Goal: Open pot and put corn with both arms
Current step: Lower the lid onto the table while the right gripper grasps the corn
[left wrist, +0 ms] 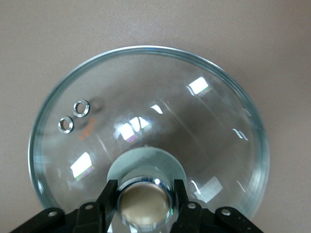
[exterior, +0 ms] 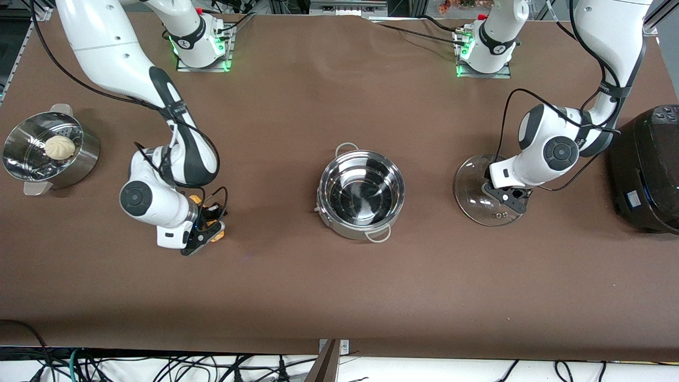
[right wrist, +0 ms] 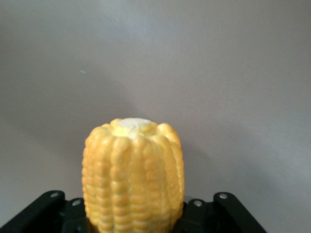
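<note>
The steel pot [exterior: 362,193] stands open and empty at the table's middle. Its glass lid [exterior: 477,188] is down at the table toward the left arm's end, and it fills the left wrist view [left wrist: 160,111]. My left gripper [exterior: 504,197] [left wrist: 145,194] is opening around the lid's gold-tan knob [left wrist: 145,203], one finger on each side. My right gripper [exterior: 204,233] [right wrist: 133,213] is shut on the yellow corn [right wrist: 132,174], low over the brown table toward the right arm's end. In the front view only bits of the corn [exterior: 217,235] show under the hand.
A steel steamer bowl [exterior: 79,159] holding a white bun [exterior: 59,147] stands at the right arm's end. A black cooker [exterior: 647,170] stands at the left arm's end, close to the left arm's wrist. Both bases are at the table's farther edge.
</note>
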Tool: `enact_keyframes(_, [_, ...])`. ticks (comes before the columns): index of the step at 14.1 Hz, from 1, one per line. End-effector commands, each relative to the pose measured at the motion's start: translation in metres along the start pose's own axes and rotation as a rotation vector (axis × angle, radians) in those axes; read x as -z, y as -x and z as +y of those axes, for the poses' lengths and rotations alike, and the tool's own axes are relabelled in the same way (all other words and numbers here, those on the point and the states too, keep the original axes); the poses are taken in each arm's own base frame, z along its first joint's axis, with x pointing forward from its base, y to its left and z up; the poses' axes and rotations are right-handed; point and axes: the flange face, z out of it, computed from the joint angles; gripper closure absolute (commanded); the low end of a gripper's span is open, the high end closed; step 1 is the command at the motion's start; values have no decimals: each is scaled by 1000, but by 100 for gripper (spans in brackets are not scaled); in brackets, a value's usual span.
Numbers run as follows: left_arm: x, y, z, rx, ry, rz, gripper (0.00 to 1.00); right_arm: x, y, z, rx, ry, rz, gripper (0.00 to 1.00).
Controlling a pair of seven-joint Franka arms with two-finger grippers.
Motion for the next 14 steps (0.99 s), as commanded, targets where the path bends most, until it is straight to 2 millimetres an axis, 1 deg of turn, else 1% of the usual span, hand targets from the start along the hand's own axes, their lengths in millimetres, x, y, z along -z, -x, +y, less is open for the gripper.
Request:
enact_keyframes(1, [11, 2, -3, -36, -30, -3, 0, 46, -3, -6, -26, -29, -7, 100])
enact_keyframes(2, [11, 3, -2, -43, -24, -18, 0, 54, -4, -11, -54, -31, -9, 100])
enact_keyframes(3, [15, 2, -4, -40, -27, -17, 0, 64, -9, -20, -79, -29, -2, 100])
enact_keyframes(4, [27, -1, -6, -36, -39, -7, 0, 74, -16, -38, -95, -36, 5, 100])
enact_keyframes(5, [41, -2, -5, -29, -38, -21, 0, 80, -18, -47, -126, -41, 0, 100])
enact_keyframes(7, [89, -15, 4, -37, -38, -59, 0, 91, -26, -68, -149, -44, 6, 100])
enact_keyframes(9, [144, -24, 2, -9, 1, -93, 0, 99, -35, -96, -190, -35, 4, 100])
enact_keyframes(10, [171, -26, 0, 22, 53, -96, 0, 102, -41, -115, -205, -25, -1, 100])
enact_keyframes(11, [196, -27, -1, 43, 94, -89, 0, 111, -46, -134, -217, -17, 6, 100])
enact_keyframes(12, [218, -25, -5, 66, 112, -87, 0, 112, -48, -147, -235, -16, -4, 100])
enact_keyframes(14, [267, -22, -10, 140, 100, -74, 0, 122, -56, -171, -251, 20, -7, 100])
